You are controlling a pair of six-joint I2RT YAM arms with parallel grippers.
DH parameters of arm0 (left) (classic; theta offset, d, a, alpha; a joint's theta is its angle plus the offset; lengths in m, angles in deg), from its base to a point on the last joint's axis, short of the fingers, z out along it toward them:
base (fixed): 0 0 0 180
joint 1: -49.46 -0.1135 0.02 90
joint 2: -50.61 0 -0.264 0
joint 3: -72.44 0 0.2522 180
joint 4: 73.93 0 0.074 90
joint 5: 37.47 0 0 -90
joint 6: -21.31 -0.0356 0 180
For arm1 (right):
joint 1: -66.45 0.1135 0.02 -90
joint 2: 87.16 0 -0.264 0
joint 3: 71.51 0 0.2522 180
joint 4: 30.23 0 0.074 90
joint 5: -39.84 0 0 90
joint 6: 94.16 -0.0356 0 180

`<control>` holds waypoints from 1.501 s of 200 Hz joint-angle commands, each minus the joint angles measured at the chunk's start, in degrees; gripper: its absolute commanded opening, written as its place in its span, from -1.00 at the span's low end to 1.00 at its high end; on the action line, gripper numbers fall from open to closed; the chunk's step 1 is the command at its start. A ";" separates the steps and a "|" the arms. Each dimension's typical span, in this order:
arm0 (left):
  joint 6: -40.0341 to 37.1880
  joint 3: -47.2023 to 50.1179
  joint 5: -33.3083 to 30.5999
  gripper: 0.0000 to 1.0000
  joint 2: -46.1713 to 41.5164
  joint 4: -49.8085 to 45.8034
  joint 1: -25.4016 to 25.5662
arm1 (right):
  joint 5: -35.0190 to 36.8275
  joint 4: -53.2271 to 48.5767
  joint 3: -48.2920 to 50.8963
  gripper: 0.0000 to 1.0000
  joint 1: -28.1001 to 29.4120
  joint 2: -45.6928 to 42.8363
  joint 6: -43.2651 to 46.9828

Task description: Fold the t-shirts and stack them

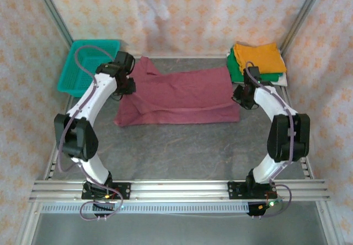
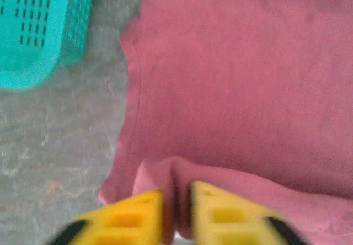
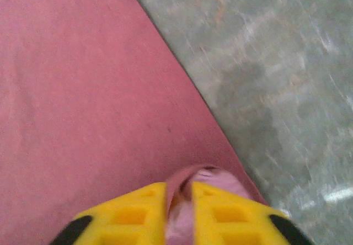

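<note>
Maroon t-shirt (image 1: 176, 96) lies spread mid-frame, left gripper (image 2: 176, 194) and right gripper (image 3: 178, 188) each pinching a thin ridge of its edge, which may slip free and skew the fold.

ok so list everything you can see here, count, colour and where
maroon t-shirt: one, maroon, spread across mid-table
orange t-shirt: one, orange, folded, top of far-right stack
green t-shirt: one, green, folded, under the orange
white t-shirt: one, white, lowest in the stack
basket: one, teal, far left
table: one, grey
left gripper: one, yellow, pinching the maroon t-shirt's left edge
right gripper: one, yellow, pinching its right edge
</note>
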 commanded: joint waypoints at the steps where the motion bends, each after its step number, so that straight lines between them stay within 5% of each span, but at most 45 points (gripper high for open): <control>1: -3.02 -9.24 -3.32 -0.17 6.42 1.74 -1.49 | 1.94 0.77 -8.53 -0.50 0.00 5.28 0.00; 23: -4.54 -24.15 -9.19 0.10 16.96 -5.00 -1.65 | 1.53 -3.21 -16.91 -0.26 -0.18 10.18 1.18; 35: -4.62 -28.07 -8.82 0.08 18.16 -7.95 -1.40 | 1.73 -5.46 -18.32 -0.27 -0.07 9.98 2.31; 93: 3.84 19.48 2.39 -0.01 -13.95 13.99 1.09 | -1.71 5.60 9.32 -0.29 6.70 -11.22 7.21; 133: 5.90 27.65 10.90 -0.03 -14.27 17.94 1.43 | -3.26 15.75 13.68 -0.38 16.49 -11.52 11.11; 175: 8.04 30.16 8.97 -0.12 -11.84 20.46 -0.87 | -1.18 16.74 0.69 -0.27 31.75 -0.06 27.87; 207: 12.66 37.45 12.72 -0.11 -17.07 26.78 -9.71 | 2.23 20.87 -7.74 -0.15 40.27 9.27 36.62; 235: 16.20 42.34 15.67 -0.10 -23.14 29.84 -16.88 | 1.10 20.08 -19.68 -0.04 43.82 20.01 38.10; 300: 11.96 45.66 16.57 -0.09 -28.58 26.27 -18.95 | 2.44 13.25 -43.70 -0.05 48.55 40.26 40.42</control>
